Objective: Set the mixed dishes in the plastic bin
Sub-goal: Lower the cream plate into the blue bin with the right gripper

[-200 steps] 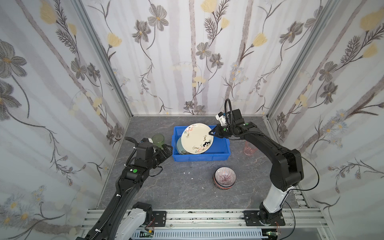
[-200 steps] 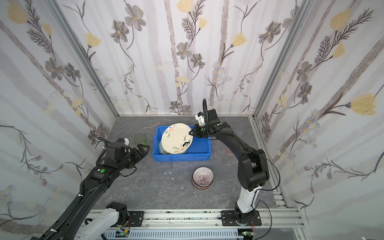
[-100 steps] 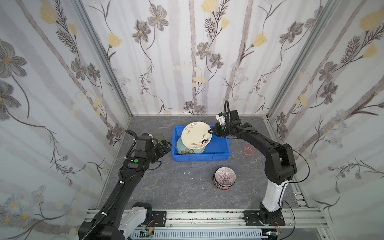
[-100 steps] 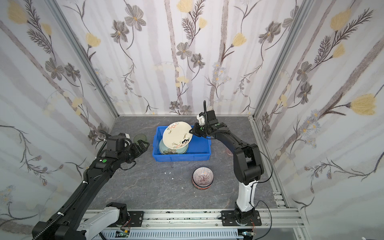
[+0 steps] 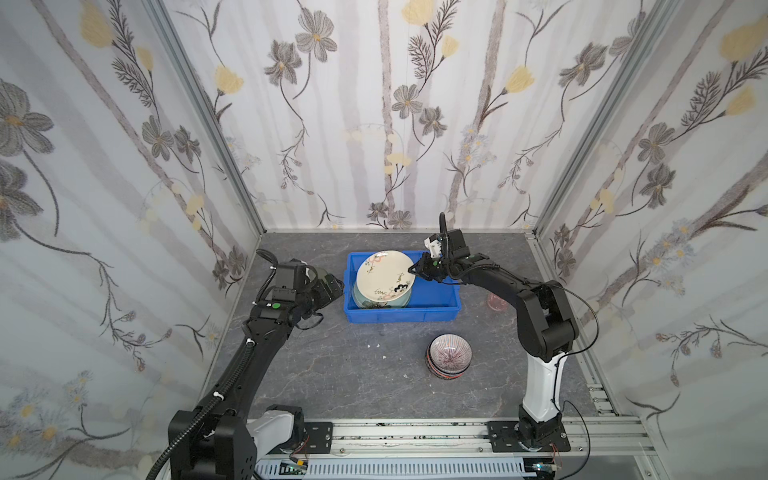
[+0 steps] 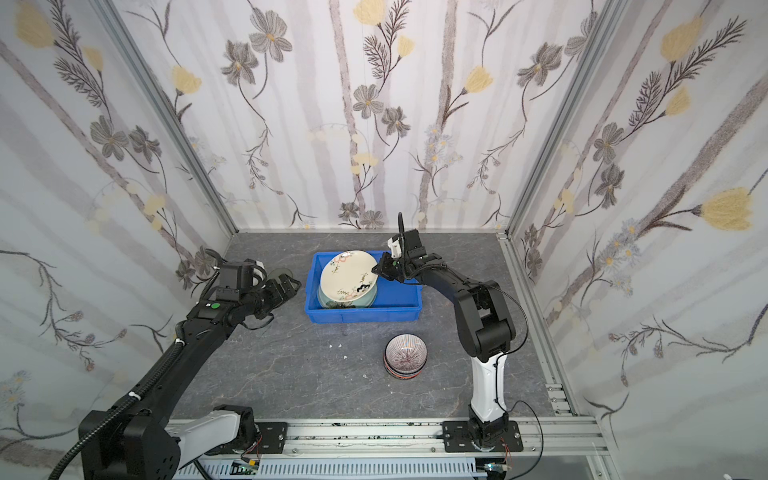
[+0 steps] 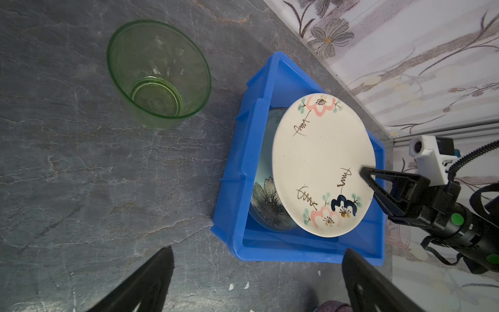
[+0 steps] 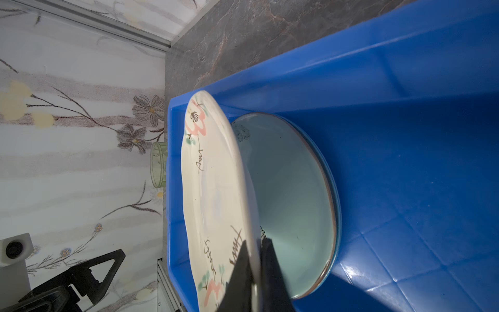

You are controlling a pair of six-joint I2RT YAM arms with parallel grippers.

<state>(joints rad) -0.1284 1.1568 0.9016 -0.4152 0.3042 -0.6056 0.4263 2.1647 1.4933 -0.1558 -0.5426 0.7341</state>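
My right gripper point(image 5: 412, 269) point(image 8: 255, 243) is shut on the rim of the cream plate point(image 5: 384, 276) point(image 7: 321, 162) with pink flowers. It holds the plate tilted over the left half of the blue plastic bin point(image 5: 436, 309) point(image 8: 405, 135). Below it a pale green flower plate point(image 7: 267, 200) point(image 8: 291, 194) lies in the bin. Left of the bin my left gripper point(image 5: 332, 286) point(image 7: 258, 250) hangs open and empty above the table. A green tumbler point(image 7: 159, 73) point(image 6: 282, 274) stands upright just beyond it.
A stack of bowls point(image 5: 450, 353) with a radial-striped one on top sits on the table in front of the bin's right end. A pink tumbler point(image 5: 496, 300) stands right of the bin, behind the right arm. Walls close in on three sides.
The right gripper has lowered the cream plate further into the bin's left half, nearer the green plate. The left gripper has shifted back towards the green tumbler, still open.
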